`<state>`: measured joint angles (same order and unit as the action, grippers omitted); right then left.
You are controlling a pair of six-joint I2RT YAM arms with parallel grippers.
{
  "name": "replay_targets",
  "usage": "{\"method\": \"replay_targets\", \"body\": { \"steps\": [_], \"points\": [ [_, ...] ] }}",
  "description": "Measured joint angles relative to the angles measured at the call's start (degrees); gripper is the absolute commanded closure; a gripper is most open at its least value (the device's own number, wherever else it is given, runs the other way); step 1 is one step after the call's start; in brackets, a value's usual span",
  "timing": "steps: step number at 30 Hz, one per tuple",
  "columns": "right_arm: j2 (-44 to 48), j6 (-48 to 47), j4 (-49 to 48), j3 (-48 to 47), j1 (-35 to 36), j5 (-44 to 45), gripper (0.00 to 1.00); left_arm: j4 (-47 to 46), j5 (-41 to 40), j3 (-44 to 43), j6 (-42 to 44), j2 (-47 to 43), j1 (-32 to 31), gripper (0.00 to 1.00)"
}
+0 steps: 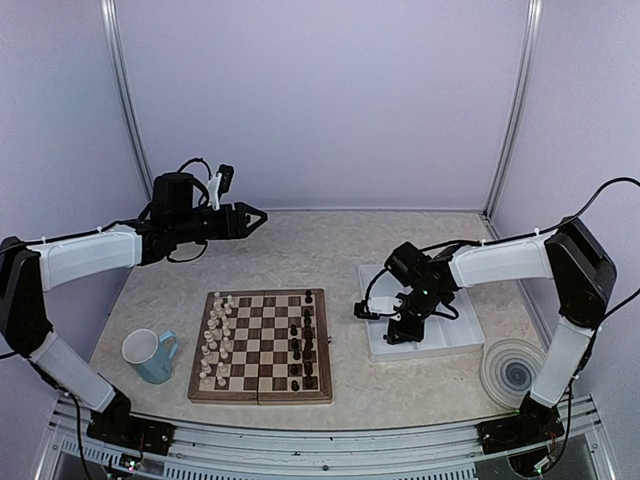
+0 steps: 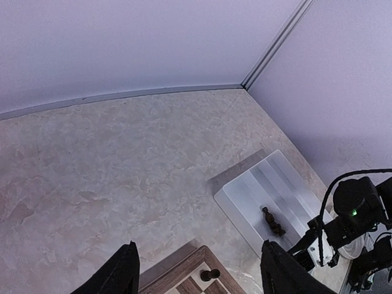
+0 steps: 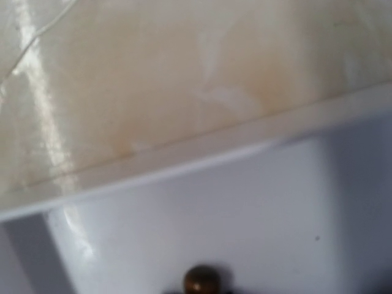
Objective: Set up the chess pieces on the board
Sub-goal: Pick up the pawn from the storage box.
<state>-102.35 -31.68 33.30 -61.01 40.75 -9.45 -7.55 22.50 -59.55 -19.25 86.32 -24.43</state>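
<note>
mug (image 1: 150,355) left of board (image 1: 261,345) | chess pieces (image 1: 303,345) on board | tray (image 1: 468,333) right of board | lone piece (image 2: 273,223) in tray | disc (image 1: 513,372) right of tray, nearer

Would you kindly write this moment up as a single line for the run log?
left hand: aloft, open, empty | right hand: down in white tray, grip unclear | board: dark pieces partly placed

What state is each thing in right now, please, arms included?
Board: unfolded, lying flat.
Dark chess pieces: standing along the board's right side.
Dark piece in the white tray: lying down.
Cream pieces: standing along the board's left side.
Mug: upright.
Left arm: aloft, jaws open, empty.
Right arm: down in the tray, jaws hidden.
</note>
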Motion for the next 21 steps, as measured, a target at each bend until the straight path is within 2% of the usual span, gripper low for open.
{"method": "replay_targets", "body": {
  "steps": [12, 21],
  "points": [
    [0.9, -0.02, -0.04, 0.94, 0.0, 0.98, 0.75, 0.46, 0.94, -0.09, 0.09, 0.35, -0.09, 0.33],
    [1.09, 0.0, 0.22, 1.16, 0.02, 1.03, 0.89, 0.83, 1.27, -0.96, 0.13, 0.94, -0.15, 0.33]
  ]
}}
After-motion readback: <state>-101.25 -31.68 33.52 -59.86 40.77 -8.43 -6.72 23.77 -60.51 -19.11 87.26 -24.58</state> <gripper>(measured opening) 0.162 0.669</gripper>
